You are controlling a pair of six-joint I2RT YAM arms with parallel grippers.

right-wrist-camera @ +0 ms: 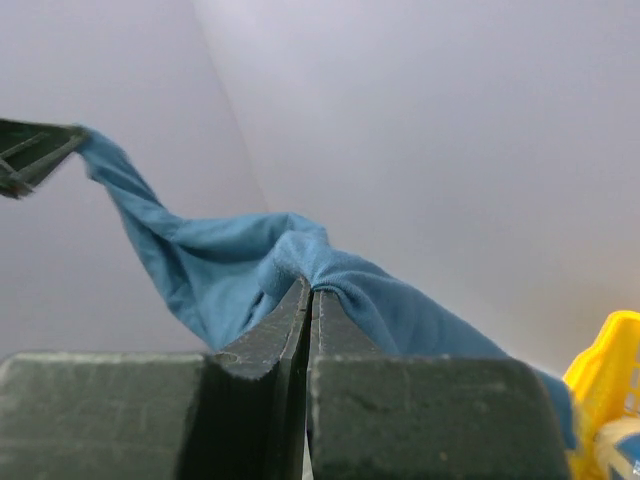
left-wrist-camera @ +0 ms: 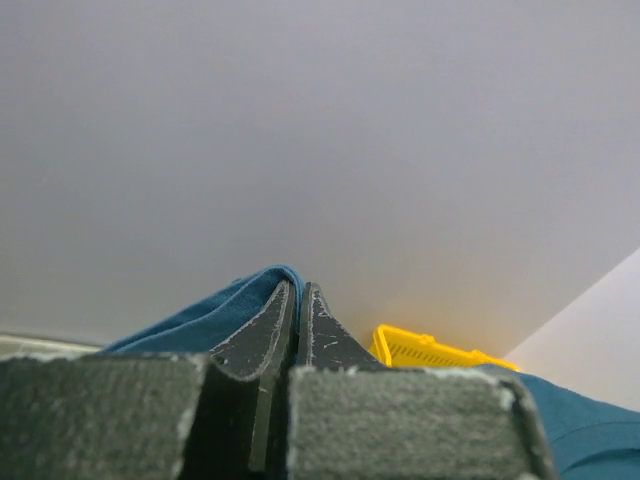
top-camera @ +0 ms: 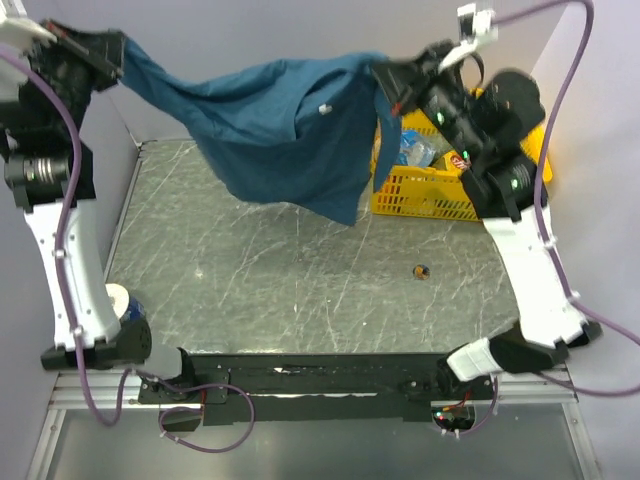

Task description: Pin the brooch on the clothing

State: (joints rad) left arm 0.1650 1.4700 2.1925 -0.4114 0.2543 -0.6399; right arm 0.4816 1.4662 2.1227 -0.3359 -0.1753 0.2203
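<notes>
Lying loose on the table (top-camera: 300, 290), the brooch (top-camera: 421, 271) is sitting at roughly 4 o'clock from the table centre in the top view, untouched and well apart from both arms. The clothing (top-camera: 280, 130) is hanging in the air over the far half of the table, stretched between the two claws, its lower edge drooping toward the surface. The left gripper (top-camera: 112, 58), at 10 o'clock, is clamping one bunched edge of the fabric with its jaws pressed fully together. The right gripper (top-camera: 388, 78), at 1 o'clock, is doing the same on the opposite edge.

By this evidence, the step in hand is spreading the clothing; pinning is not yet begun. The next move is probably calling for laying the clothing flat, freeing one claw, and making a fine pinch on a very small object.

The yellow basket (top-camera: 425, 200), at 2 o'clock, is holding a crumpled clear wrapper (top-camera: 415, 150) and a red-and-yellow packet (top-camera: 462, 157), both partly hidden.
</notes>
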